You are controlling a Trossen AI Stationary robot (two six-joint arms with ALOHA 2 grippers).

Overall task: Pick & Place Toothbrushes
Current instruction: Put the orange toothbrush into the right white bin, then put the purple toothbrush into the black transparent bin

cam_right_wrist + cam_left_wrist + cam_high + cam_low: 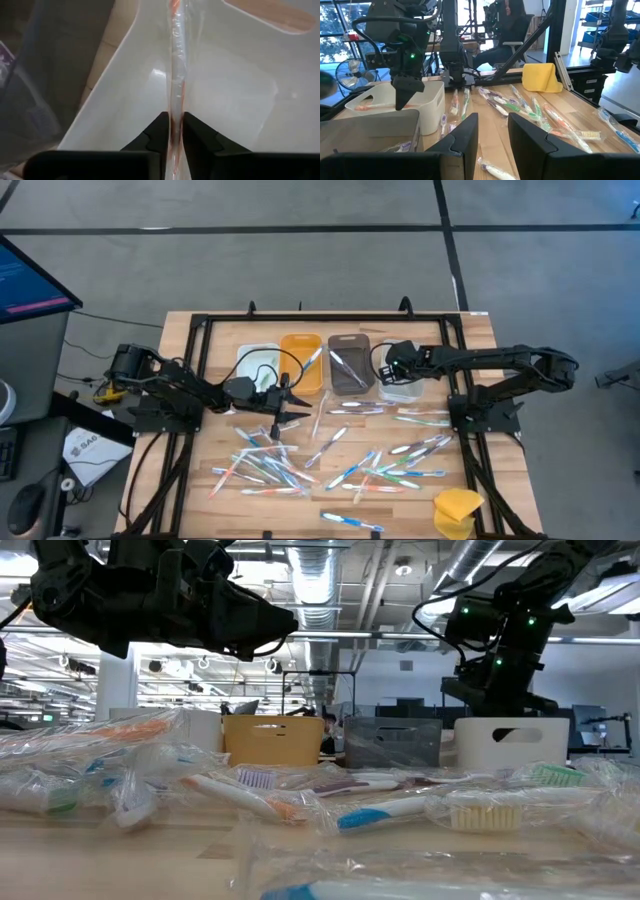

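Observation:
Many wrapped toothbrushes (330, 455) lie scattered on the wooden table. Four bins stand in a row at the back: white (256, 362), orange (301, 360), grey (348, 363) and another white one (402, 388). My right gripper (175, 134) hangs over that right-hand white bin (225, 100), shut on a wrapped orange-pink toothbrush (177, 60). My left gripper (492, 131) stands open and level above the table, in front of the orange bin, with nothing between its fingers. My right gripper pinches the wrapped toothbrush (174, 117) between its two fingers. The fingers slant steeply down from above, and the toothbrush lies about level across their tips. It is inside the white bin; whether it rests on the bin's floor, I cannot tell.
An orange piece (272, 16) lies inside the right-hand white bin. The grey bin (348, 363) holds one toothbrush. A yellow sponge-like lump (457, 510) sits at the table's near right corner. A black frame (200, 330) borders the table.

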